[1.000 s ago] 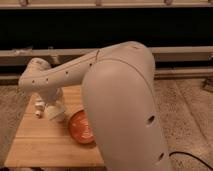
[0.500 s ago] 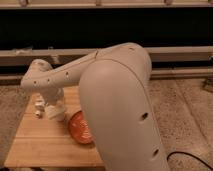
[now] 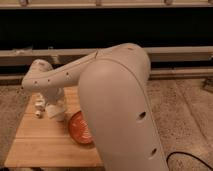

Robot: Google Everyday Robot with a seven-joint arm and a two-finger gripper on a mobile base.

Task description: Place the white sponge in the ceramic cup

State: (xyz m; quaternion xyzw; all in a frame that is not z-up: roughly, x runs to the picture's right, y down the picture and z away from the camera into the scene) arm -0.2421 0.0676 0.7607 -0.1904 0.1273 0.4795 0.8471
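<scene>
The ceramic cup (image 3: 80, 131) sits on the wooden surface (image 3: 35, 146), towards its right side. It stands with its mouth up, and its glossy orange-red bowl is open to me. The part of its inside that I can see shows ringed glaze; the right part is hidden behind the robot's big white arm (image 3: 120, 110), so I cannot speak for all of it.

The arm reaches down and to the left across the surface. The end effector (image 3: 43, 110) hangs well above the wood, just left of the cup and outside its rim. It is shut, but I cannot tell whether it is holding something.

A small pale cream lump at the end effector's tip looks to be the white sponge (image 3: 52, 111). It is near the cup's left edge and not inside it. It blends into the white of the end effector, so I cannot tell its long axis or which way it points, nor whether it touches the wood.

A speckled floor (image 3: 182, 112) lies around the surface, with a black cable (image 3: 186, 157) on it at the lower right.
</scene>
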